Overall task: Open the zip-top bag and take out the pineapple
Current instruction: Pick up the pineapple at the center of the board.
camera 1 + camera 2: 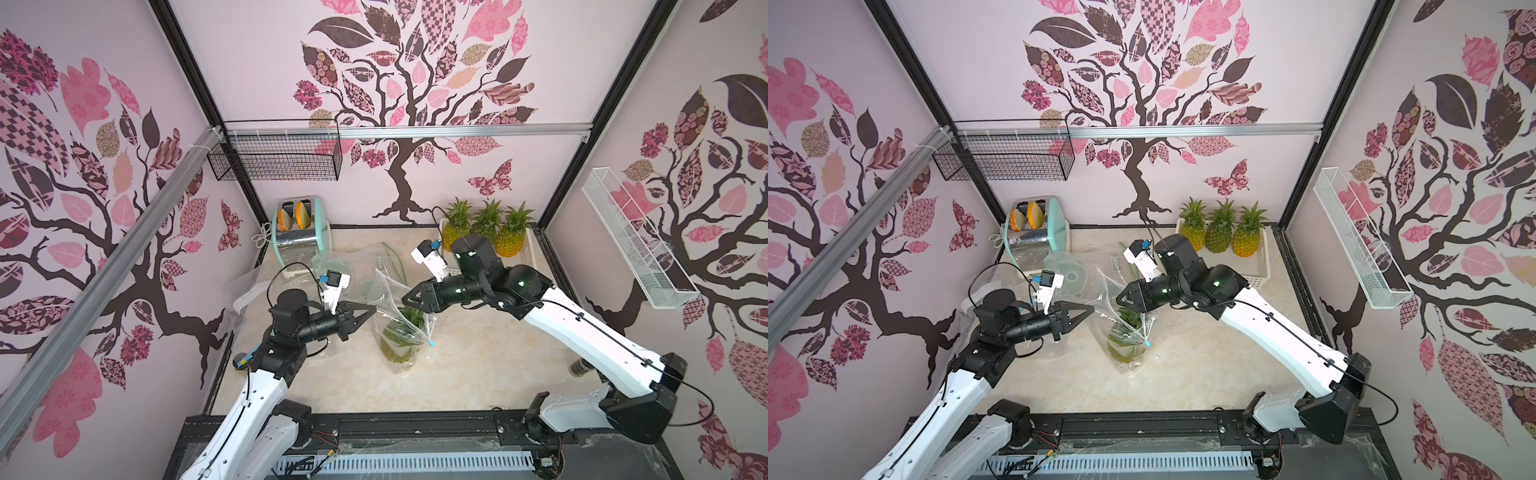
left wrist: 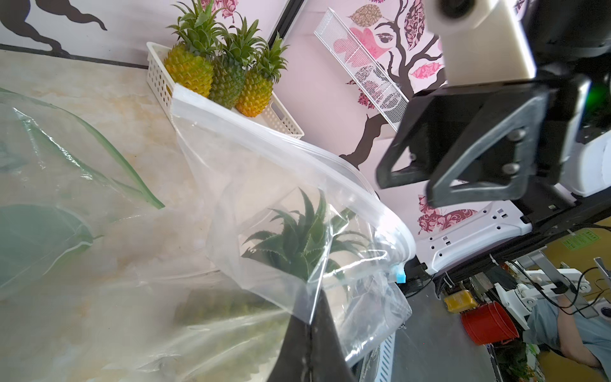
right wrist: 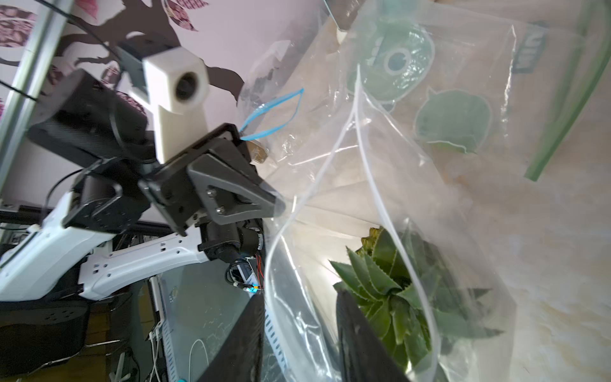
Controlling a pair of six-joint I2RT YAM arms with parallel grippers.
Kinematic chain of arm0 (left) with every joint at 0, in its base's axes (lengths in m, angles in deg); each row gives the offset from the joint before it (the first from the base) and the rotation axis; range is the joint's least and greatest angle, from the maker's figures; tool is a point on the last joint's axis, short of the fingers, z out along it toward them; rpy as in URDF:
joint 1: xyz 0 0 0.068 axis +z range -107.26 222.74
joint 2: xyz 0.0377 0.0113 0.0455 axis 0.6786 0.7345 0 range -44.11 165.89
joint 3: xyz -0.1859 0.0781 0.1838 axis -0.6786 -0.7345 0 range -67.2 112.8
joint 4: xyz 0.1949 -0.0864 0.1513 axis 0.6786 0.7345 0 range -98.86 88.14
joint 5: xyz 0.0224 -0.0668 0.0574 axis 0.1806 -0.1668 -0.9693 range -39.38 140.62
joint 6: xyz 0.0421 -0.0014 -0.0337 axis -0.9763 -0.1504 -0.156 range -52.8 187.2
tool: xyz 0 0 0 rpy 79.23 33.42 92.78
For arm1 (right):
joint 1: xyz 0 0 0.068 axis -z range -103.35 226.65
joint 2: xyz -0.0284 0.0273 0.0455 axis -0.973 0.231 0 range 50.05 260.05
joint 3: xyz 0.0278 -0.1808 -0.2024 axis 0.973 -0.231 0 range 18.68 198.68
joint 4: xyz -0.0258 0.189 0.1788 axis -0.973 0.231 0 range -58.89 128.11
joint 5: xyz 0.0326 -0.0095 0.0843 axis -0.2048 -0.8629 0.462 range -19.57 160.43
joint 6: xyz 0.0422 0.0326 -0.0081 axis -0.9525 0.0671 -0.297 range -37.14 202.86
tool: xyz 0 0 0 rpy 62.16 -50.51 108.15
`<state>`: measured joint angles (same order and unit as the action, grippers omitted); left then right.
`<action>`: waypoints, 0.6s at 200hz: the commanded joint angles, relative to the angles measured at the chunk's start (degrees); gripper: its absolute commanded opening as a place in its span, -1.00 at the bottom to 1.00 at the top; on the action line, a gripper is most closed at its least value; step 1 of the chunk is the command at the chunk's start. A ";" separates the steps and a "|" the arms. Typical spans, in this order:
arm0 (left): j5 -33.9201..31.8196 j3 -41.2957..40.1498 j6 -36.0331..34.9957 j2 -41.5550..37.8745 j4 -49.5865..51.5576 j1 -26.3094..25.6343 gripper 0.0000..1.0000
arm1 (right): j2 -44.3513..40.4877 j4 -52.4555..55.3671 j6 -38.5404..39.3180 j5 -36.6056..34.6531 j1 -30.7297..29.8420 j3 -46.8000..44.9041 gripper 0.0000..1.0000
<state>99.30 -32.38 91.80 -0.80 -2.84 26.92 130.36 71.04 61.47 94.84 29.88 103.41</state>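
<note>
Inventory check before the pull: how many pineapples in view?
4. Three upright in the white basket at the back: yellow pineapple, green pineapple, second yellow pineapple. The fourth pineapple lies inside the zip-top bag, mid-table. None shows in the other bags.

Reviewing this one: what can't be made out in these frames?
1. Body of the pineapple: left wrist view, blurred behind the crumpled zip-top bag.
2. Whether the right gripper touches the pineapple: right wrist view, its fingers are blurred and cut off by the frame edge.
3. Front of the white basket: in a top view, the right arm hides it.
</note>
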 commanded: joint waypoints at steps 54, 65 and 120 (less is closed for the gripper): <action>-1.92 -1.50 0.27 -1.75 -2.77 -0.18 -1.00 | 5.28 13.63 0.28 -14.38 -3.29 8.22 0.17; -2.26 -1.68 0.44 -1.58 -2.93 -0.18 -1.00 | 5.40 14.20 0.29 -15.03 -3.49 8.98 0.20; -3.75 -2.88 1.66 -0.95 -5.11 -0.18 -1.00 | 5.37 15.45 1.42 -15.17 -4.31 12.27 0.28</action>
<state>96.68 -34.47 92.85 -1.74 -5.33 26.92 135.76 83.95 62.08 81.29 25.99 113.14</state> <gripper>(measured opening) 0.047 0.635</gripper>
